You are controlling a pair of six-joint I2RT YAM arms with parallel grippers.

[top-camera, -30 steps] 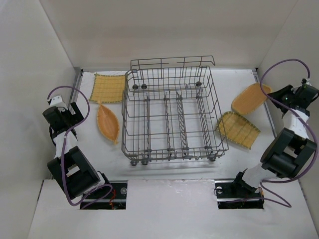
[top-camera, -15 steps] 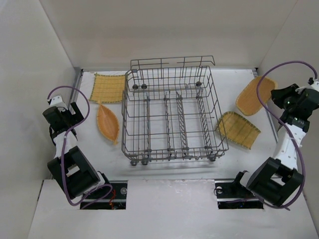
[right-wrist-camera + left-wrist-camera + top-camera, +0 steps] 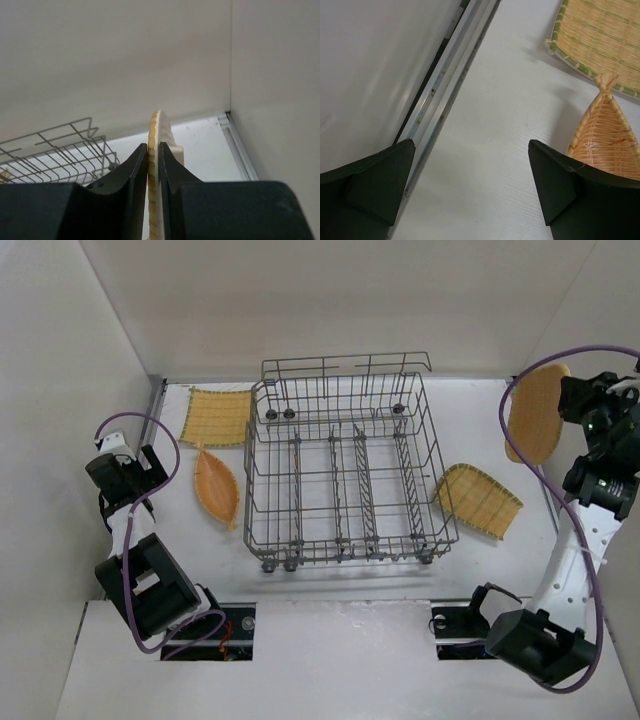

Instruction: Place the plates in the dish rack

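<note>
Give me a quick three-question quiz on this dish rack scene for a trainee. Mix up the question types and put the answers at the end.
1. True or false: the dish rack has a plate in it.
2. The right gripper is shut on: A the rounded orange plate; B a yellow plate; C nothing.
3. How many plates lie on the table, and is the left gripper open or shut?
Key: 1 false. 2 A. 3 three (the left yellow plate, the right yellow plate and the leaf-shaped orange plate); open.
</note>
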